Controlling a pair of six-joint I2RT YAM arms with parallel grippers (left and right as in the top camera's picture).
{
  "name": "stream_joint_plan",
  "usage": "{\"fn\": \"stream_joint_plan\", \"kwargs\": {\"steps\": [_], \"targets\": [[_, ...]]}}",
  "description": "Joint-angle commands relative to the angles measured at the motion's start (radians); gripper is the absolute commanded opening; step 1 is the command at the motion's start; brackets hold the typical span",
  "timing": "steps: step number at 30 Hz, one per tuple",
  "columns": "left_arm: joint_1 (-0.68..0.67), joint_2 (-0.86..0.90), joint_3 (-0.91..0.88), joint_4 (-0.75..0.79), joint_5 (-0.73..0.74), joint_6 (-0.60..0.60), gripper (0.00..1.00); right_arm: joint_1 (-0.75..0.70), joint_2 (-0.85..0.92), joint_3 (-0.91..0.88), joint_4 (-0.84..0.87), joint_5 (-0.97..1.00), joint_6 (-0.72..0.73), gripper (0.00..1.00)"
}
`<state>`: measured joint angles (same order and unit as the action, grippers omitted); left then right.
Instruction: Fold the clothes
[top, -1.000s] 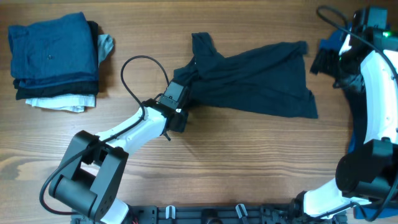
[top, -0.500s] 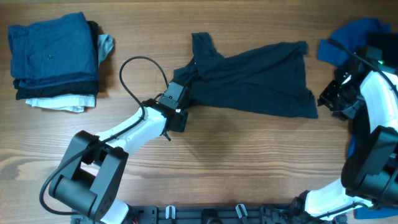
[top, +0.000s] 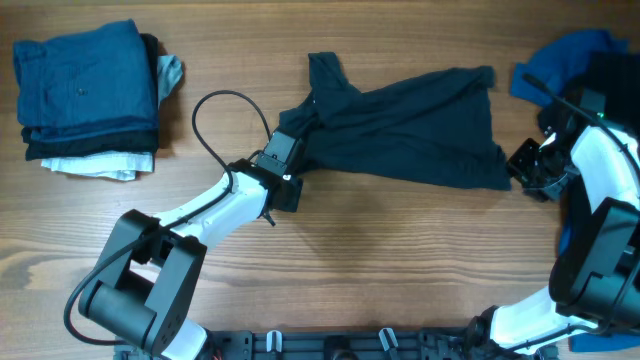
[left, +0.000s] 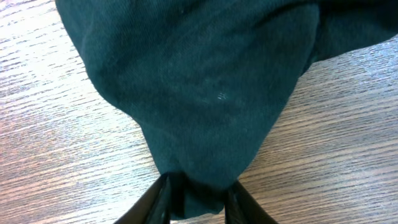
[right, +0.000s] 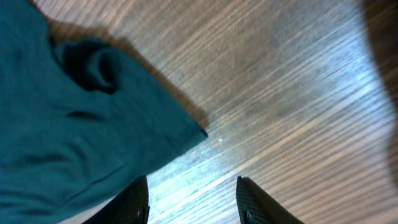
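Plain near-black navy shirt (top: 410, 125); brown woodgrain table (top: 400, 260)

The left arm (top: 215, 205) stretches diagonally away from its near-left base, its left jaws part open around a bunched corner of the shirt (left: 199, 74). The right arm (top: 603, 175) curves along the right side, its right jaws parted and empty, low over the desk (right: 298, 93).

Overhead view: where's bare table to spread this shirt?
Bare wood lies between the folded stack and the navy shirt, and along the front below the shirt. The left arm cuts across the lower left. Crowded at the right edge: right gripper, blue garment.
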<state>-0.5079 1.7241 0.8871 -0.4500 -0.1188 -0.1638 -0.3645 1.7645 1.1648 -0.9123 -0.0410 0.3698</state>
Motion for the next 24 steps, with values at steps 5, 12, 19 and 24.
{"fn": "stream_joint_plan", "kwargs": {"steps": [5,12,19,24], "targets": [[-0.001,0.027,-0.023,-0.005,0.017,-0.010,0.29,0.003,0.014,-0.065,0.095,0.048,0.009,0.49],[-0.001,0.027,-0.023,-0.006,0.017,-0.009,0.29,0.003,0.014,-0.133,0.175,0.014,0.026,0.41],[-0.001,0.027,-0.023,-0.005,0.017,-0.010,0.29,0.003,0.014,-0.170,0.206,0.017,0.060,0.40],[-0.001,0.027,-0.023,-0.005,0.017,-0.010,0.29,0.003,0.014,-0.191,0.272,-0.009,0.073,0.45]]}}
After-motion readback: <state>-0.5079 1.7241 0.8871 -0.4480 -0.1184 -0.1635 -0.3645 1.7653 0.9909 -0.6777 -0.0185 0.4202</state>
